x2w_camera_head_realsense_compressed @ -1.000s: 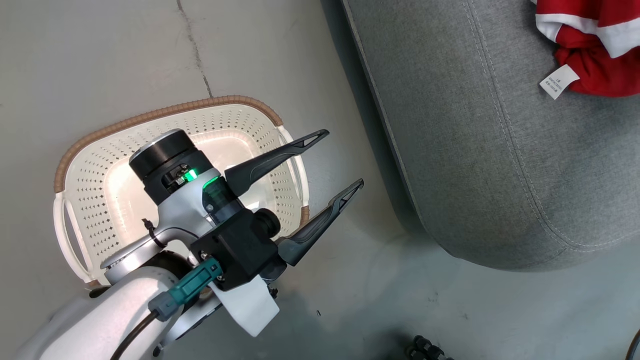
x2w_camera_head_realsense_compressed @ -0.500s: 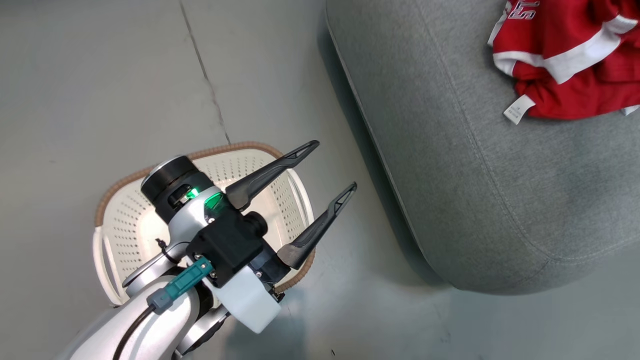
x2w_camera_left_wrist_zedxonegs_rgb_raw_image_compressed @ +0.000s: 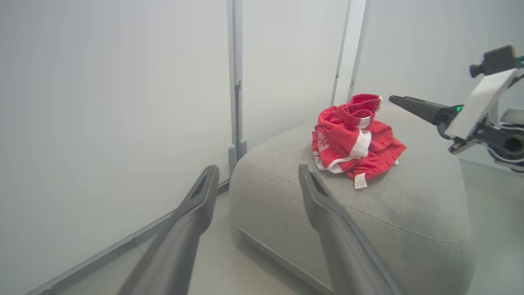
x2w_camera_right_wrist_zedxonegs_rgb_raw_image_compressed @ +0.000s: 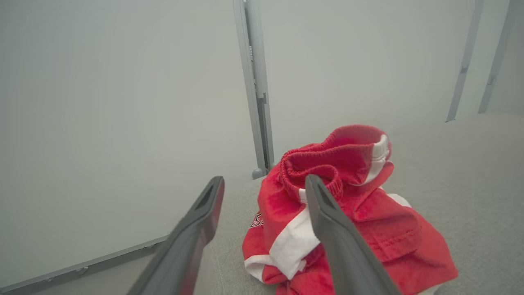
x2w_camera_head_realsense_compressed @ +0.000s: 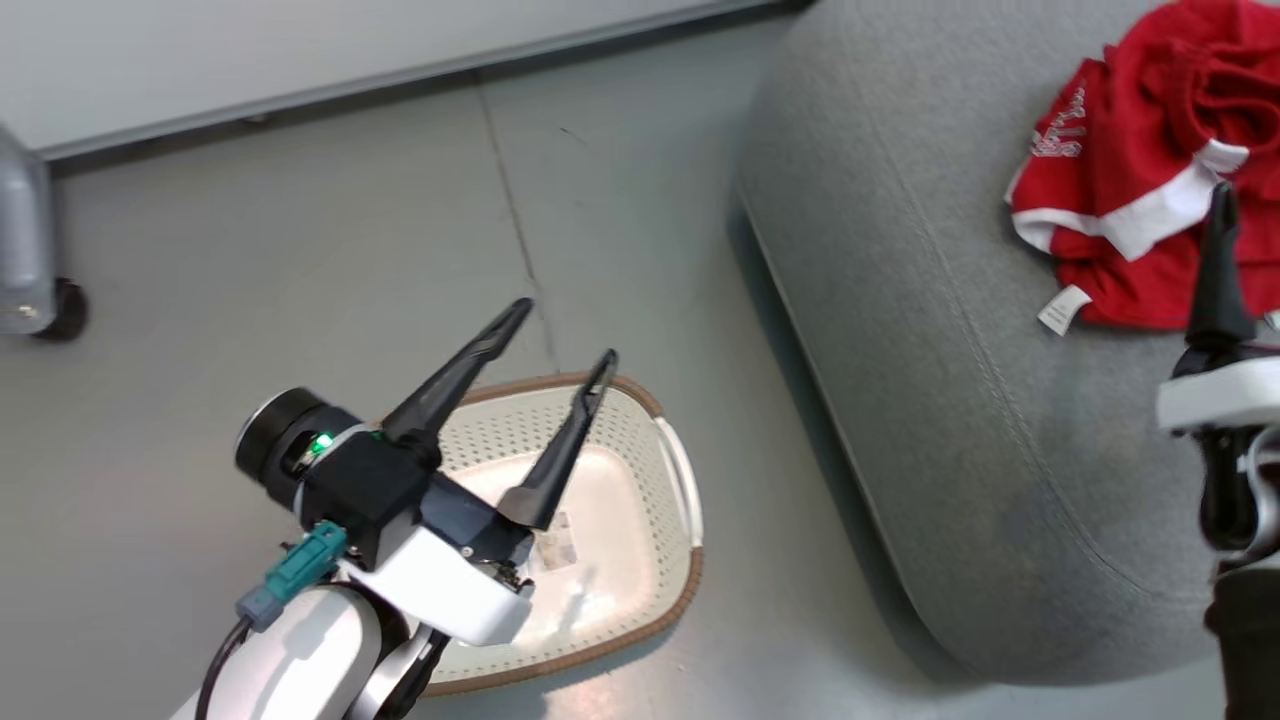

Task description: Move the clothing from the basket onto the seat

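Basket (x2w_camera_head_realsense_compressed: 640, 440) comes first, near and to the left on the floor (x2w_camera_head_realsense_compressed: 300, 250). Its pale bottom shows bare around a label sticker (x2w_camera_head_realsense_compressed: 555, 540), with no red cloth in the part that shows; the near-left portion is hidden behind the left arm. The left gripper (x2w_camera_head_realsense_compressed: 567, 332) hangs above the basket with its fingers spread wide and nothing between them.

Farther and to the right stands the seat (x2w_camera_head_realsense_compressed: 950, 420), and the clothing (x2w_camera_head_realsense_compressed: 1120, 180) lies in a crumpled heap on its top, toward the far right, well apart from the basket. By the look of it the move is as good as done: the clothing rests on the seat, and at most a check of the hidden corner of the basket remains.

The right gripper (x2w_camera_right_wrist_zedxonegs_rgb_raw_image_compressed: 265, 180) is just on the near side of the heap, fingers wide apart and gripping nothing. In the right wrist view one finger crosses in front of the clothing; I cannot tell whether it touches the cloth.
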`<state>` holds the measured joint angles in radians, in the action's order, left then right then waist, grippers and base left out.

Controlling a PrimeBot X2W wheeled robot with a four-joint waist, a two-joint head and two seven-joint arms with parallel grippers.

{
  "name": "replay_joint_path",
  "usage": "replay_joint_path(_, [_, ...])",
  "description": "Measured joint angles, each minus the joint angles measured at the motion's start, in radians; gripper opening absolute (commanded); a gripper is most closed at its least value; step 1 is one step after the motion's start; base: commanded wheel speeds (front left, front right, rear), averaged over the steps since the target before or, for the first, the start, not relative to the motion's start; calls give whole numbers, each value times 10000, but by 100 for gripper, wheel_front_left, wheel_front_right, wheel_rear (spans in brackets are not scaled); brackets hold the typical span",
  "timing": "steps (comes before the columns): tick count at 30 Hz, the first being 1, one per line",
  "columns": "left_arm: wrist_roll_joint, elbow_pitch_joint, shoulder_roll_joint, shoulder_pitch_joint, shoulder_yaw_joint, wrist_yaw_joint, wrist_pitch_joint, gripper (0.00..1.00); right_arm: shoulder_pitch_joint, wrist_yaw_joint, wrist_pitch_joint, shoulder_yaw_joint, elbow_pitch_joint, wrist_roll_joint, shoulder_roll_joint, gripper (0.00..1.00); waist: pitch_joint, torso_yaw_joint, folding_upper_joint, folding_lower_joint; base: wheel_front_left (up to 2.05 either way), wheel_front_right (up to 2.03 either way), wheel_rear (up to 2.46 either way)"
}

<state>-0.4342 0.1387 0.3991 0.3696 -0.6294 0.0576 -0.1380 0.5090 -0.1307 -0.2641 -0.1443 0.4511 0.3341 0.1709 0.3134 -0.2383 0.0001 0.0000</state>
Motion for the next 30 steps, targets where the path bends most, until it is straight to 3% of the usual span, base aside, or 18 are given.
replay_joint_path(15, [-815,-995,-234,-1388,1131,936,-995,100,-2722,2,546,466,-2391,-640,-1057,100,-1366,1749,0,0,0,0,0])
replay_joint_path(30, [-934,-1225,-525,-3120,3156,1710,-1223,100,-4393,2,1103,1039,-3417,-945,-1218,100,-2590,2287,0,-1,0,0,0])
